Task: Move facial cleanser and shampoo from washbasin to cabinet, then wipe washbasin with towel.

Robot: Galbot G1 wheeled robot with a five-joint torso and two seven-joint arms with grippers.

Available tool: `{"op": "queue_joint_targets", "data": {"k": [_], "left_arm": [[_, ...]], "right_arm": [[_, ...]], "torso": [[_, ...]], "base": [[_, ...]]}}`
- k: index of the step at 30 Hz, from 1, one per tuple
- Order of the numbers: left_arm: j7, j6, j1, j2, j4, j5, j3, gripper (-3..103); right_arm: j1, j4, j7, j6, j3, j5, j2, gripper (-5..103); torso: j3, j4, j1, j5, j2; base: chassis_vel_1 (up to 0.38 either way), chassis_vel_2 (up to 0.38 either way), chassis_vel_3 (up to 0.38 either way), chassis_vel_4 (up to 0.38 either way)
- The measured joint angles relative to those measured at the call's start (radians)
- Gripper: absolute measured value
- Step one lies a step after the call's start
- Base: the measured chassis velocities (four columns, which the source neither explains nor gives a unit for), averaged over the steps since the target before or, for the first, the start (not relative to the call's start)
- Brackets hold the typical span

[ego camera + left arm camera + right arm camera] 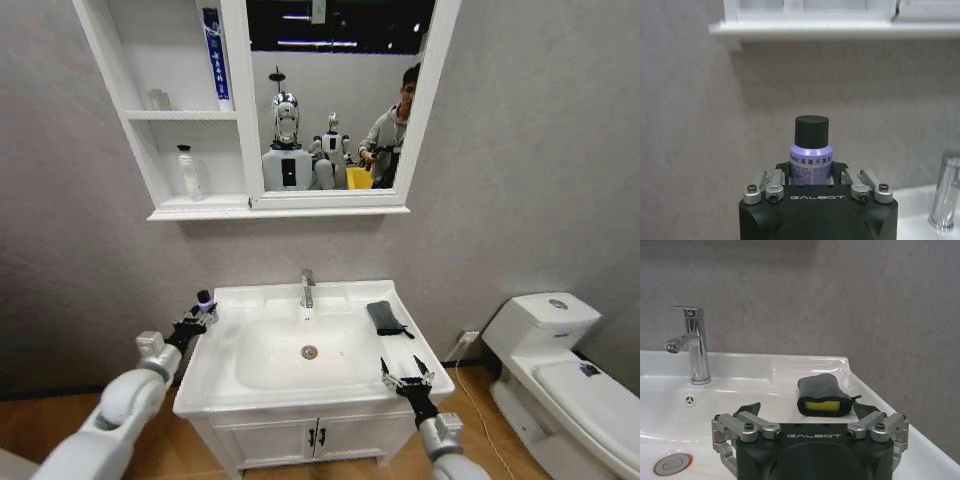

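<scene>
From the head camera I see the cabinet [190,120] hung on the wall above the washbasin [310,350], a blue tube and a white bottle already on its shelves. My left arm reaches forward along the washbasin's left rim, where the left gripper [197,320] is closed around a purple-labelled, black-capped bottle [811,150] held upright, with bare wall between it and the cabinet's underside. My right arm comes up at the washbasin's front right corner, the right gripper [408,381] spread wide and holding nothing. The towel [823,395] lies folded on the washbasin's right ledge, beyond that gripper and apart from it, right of the tap [694,346].
</scene>
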Motion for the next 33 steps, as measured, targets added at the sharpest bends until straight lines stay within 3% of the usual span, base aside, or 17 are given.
{"op": "queue_joint_targets", "data": {"k": [1, 2, 6, 7, 9, 10, 13, 14, 15, 19, 25, 30, 33], "left_arm": [[-0.058, 0.042, 0.016, 0.076, -0.072, -0.106, -0.067, 43], [-0.058, 0.042, 0.016, 0.076, -0.072, -0.106, -0.067, 43], [-0.199, 0.16, 0.009, 0.255, -0.183, -0.4, -0.203, 43], [-0.199, 0.16, 0.009, 0.255, -0.183, -0.4, -0.203, 43], [-0.255, 0.199, -0.013, 0.334, -0.217, -0.535, -0.237, 43], [-0.255, 0.199, -0.013, 0.334, -0.217, -0.535, -0.237, 43], [-0.311, 0.245, -0.059, 0.429, -0.238, -0.694, -0.261, 43], [-0.311, 0.245, -0.059, 0.429, -0.238, -0.694, -0.261, 43], [-0.328, 0.258, -0.088, 0.457, -0.236, -0.751, -0.26, 43], [-0.338, 0.268, -0.209, 0.531, -0.183, -0.845, -0.23, 43], [-0.28, 0.243, -0.319, 0.6, -0.069, -0.851, -0.197, 43], [-0.264, 0.233, -0.327, 0.616, -0.053, -0.866, -0.198, 43], [-0.264, 0.225, -0.331, 0.639, -0.067, -0.914, -0.209, 43]], "right_arm": [[-0.001, 0.006, 0.0, 0.0, -0.001, -0.002, 0.0, 100], [-0.001, 0.006, 0.0, 0.0, -0.001, -0.002, 0.0, 100], [-0.003, 0.023, -0.001, -0.001, -0.003, -0.007, -0.005, 100], [-0.003, 0.023, -0.001, -0.001, -0.003, -0.007, -0.005, 100], [-0.006, 0.032, -0.002, -0.001, -0.001, -0.007, -0.009, 100], [-0.006, 0.032, -0.002, -0.001, -0.001, -0.007, -0.009, 100], [-0.009, 0.041, -0.004, 0.002, 0.007, -0.004, -0.016, 100], [-0.009, 0.041, -0.004, 0.002, 0.007, -0.004, -0.016, 100], [-0.01, 0.042, -0.006, 0.004, 0.009, -0.003, -0.018, 100], [-0.008, 0.042, -0.009, 0.007, 0.01, -0.001, -0.026, 100], [0.001, 0.027, -0.015, 0.01, -0.001, -0.006, -0.026, 100], [0.005, 0.014, -0.018, 0.012, -0.012, -0.013, -0.026, 100], [0.018, 0.008, -0.018, 0.012, -0.017, -0.012, -0.035, 100]], "torso": [[0.0, 0.0, 0.0, -0.0002, 0.0], [0.0, 0.0, 0.0, -0.0002, 0.0], [0.0, -0.0003, 0.0, -0.0003, 0.0], [0.0, -0.0003, 0.0, -0.0003, 0.0], [0.0, -0.0004, 0.0, 0.0, 0.0], [0.0, -0.0004, 0.0, 0.0, 0.0], [0.0, -0.0003, 0.0, -0.0001, 0.0], [0.0, -0.0003, 0.0, -0.0001, 0.0], [0.0, -0.0003, 0.0, -0.0004, 0.0], [0.0, -0.0004, 0.0, -0.0002, 0.0], [0.0, -0.0002, 0.0, 0.0, 0.0], [0.0, -0.0002, 0.0, -0.0004, 0.0], [0.0, -0.0002, 0.0, -0.0003, 0.0]], "base": [[0.0, 0.0, 0.0, 0.0], [0.0, 0.0, 0.0, 0.0], [0.0, 0.0, 0.0, 0.0], [0.0, 0.0, 0.0, 0.0], [0.0, 0.0, 0.0, 0.0], [0.0, 0.0, 0.0, 0.0], [0.0, 0.0, 0.0, 0.0], [0.0, 0.0, 0.0, 0.0], [0.0, 0.0, 0.0, 0.0], [0.0, 0.0, 0.0, 0.0], [0.0, 0.0, 0.0, 0.0], [0.0, 0.0, 0.0, 0.0], [0.0, 0.0, 0.0, 0.0]]}}
